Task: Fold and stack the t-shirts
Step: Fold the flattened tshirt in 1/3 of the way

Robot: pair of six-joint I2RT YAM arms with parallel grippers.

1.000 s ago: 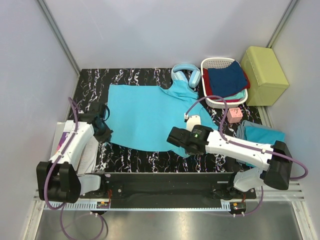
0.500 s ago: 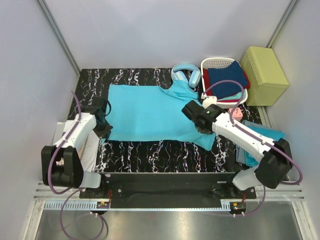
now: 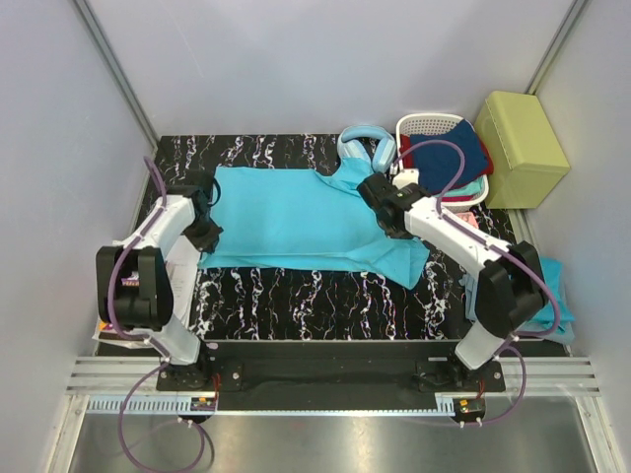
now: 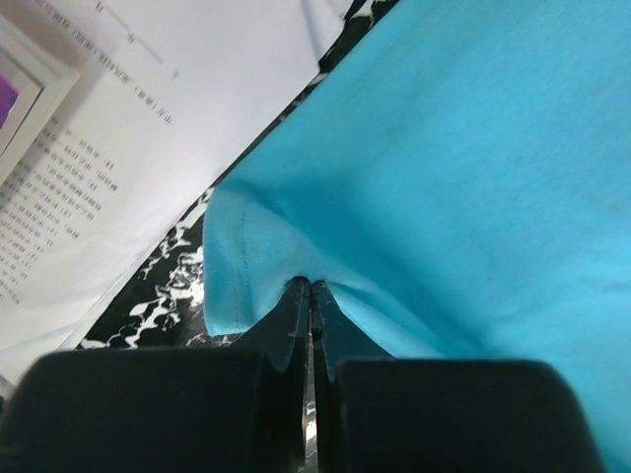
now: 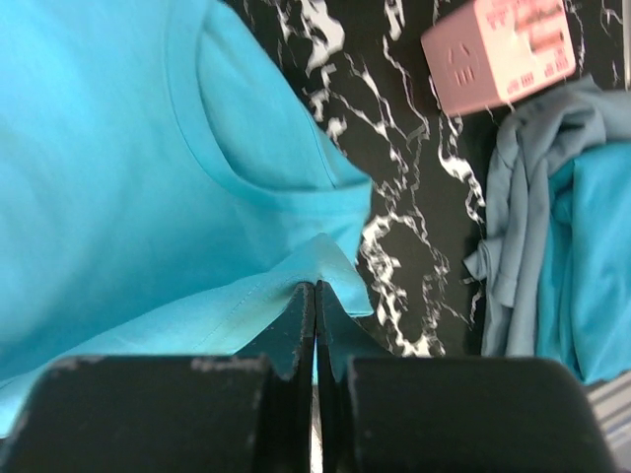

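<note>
Left wrist, t-shirt edge pinched in hand

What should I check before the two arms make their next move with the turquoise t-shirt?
1. Hold of the left gripper on the t-shirt: ok, jaws shut on its edge.
2. Hold of the right gripper: ok, jaws shut on a hem.
3. Cloth flat between the two holds: ok, seen from above.
4. Near edge straight: not ok, one corner juts out at the near right.
5. Shirt apart from the headphones: cannot tell, they look very close.
</note>
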